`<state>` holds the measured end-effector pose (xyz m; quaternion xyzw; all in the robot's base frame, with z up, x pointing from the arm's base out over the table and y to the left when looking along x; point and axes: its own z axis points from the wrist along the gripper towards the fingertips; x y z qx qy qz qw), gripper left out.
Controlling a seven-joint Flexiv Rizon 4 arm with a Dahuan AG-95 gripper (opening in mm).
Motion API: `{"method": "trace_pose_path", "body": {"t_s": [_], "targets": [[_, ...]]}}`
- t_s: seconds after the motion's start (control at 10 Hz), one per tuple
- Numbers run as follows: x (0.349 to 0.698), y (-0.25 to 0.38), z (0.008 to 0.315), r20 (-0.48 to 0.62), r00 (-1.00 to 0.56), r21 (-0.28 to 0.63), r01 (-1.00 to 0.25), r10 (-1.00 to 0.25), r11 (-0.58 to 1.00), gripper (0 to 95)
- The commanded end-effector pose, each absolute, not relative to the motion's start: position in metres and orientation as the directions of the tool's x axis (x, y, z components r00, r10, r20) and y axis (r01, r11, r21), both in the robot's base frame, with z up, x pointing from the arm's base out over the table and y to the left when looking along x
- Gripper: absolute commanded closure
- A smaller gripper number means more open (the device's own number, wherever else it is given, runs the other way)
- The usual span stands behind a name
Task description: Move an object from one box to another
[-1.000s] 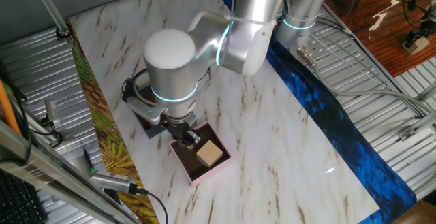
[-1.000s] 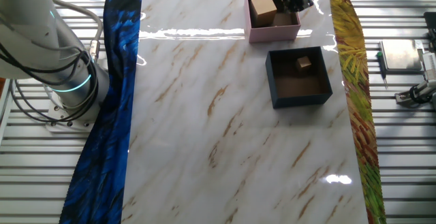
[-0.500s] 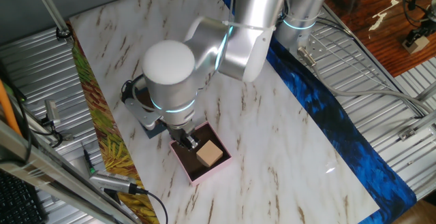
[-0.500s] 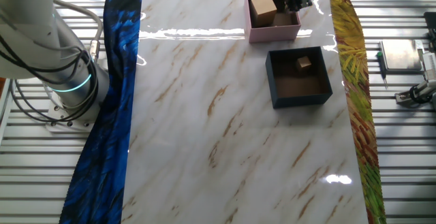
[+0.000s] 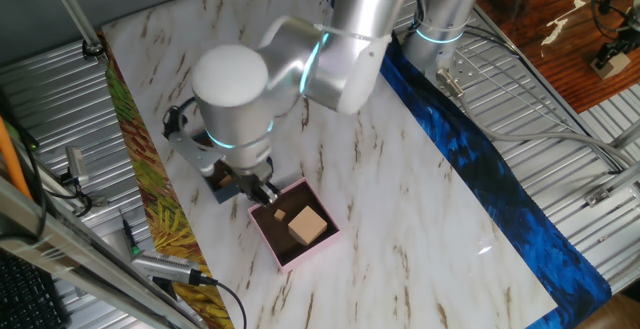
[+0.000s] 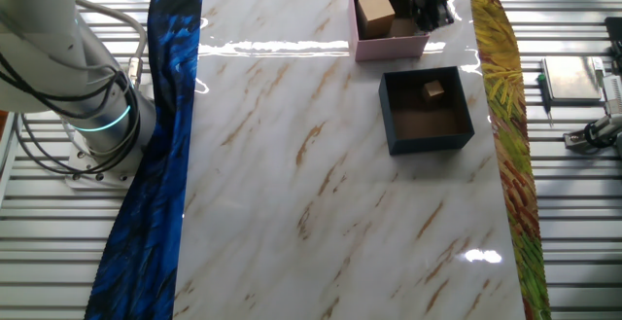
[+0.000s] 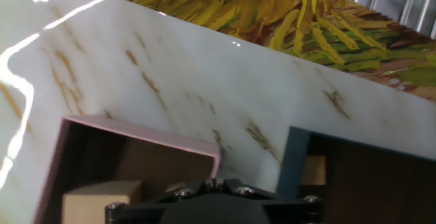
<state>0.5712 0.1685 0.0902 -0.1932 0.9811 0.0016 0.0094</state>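
Note:
The pale pink box (image 6: 389, 47) holds a large wooden block (image 6: 375, 11) and a small block (image 5: 282, 213) beside it. Next to it stands the dark navy box (image 6: 426, 141) with one small wooden block (image 6: 433, 89) inside. My gripper (image 5: 260, 193) hangs above the pink box's wall on the side facing the navy box. In the hand view both boxes show below it: pink box (image 7: 136, 126) on the left, navy box (image 7: 291, 149) on the right. The gripper (image 7: 214, 181) has its fingers together with nothing between them. The arm hides most of the navy box in one fixed view.
A yellow leaf-patterned strip (image 6: 501, 125) runs along the table edge just beyond the boxes. A blue cloth strip (image 6: 160, 135) borders the opposite edge, next to the robot base (image 6: 87, 116). Ribbed metal surfaces surround the marble table (image 6: 321, 164).
My hand has moved out of the pink box toward the navy box side. The small block lies beside the large one in the pink box.

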Motion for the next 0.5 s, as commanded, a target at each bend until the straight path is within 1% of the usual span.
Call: {"method": "trace_pose_path", "body": {"t_s": [0.1,0.4,0.5], "targets": [[0.5711,0.1546,0.0889,-0.021,-0.913,0.004,-0.409,-0.408,0.913,95.0],[0.5711,0.1546,0.0889,-0.008,-0.921,0.000,-0.389,-0.389,0.921,95.0],[0.5711,0.1546,0.0889,-0.004,-0.931,-0.009,-0.364,-0.364,0.931,95.0]]}}
